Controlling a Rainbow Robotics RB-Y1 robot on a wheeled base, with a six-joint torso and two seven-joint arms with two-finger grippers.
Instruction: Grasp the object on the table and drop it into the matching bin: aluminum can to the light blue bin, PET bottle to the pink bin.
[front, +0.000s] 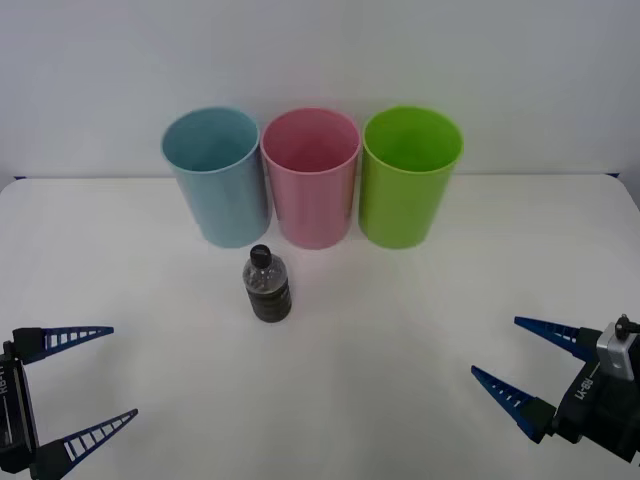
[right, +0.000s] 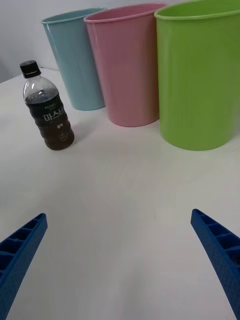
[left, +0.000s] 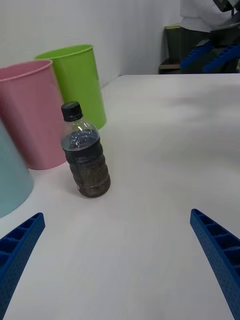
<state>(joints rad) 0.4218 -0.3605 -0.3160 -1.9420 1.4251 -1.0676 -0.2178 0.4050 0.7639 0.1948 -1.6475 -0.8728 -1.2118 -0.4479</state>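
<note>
My left gripper (front: 90, 385) and right gripper (front: 525, 360) hover wide-jawed over the white table (front: 400, 330), with the upright PET bottle (front: 268, 284) standing ahead between them, well apart from both.

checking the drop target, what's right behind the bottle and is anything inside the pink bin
Behind the PET bottle stand the light blue bin and pink bin. The pink bin's upper inner wall looks bare; its bottom is hidden.
</note>
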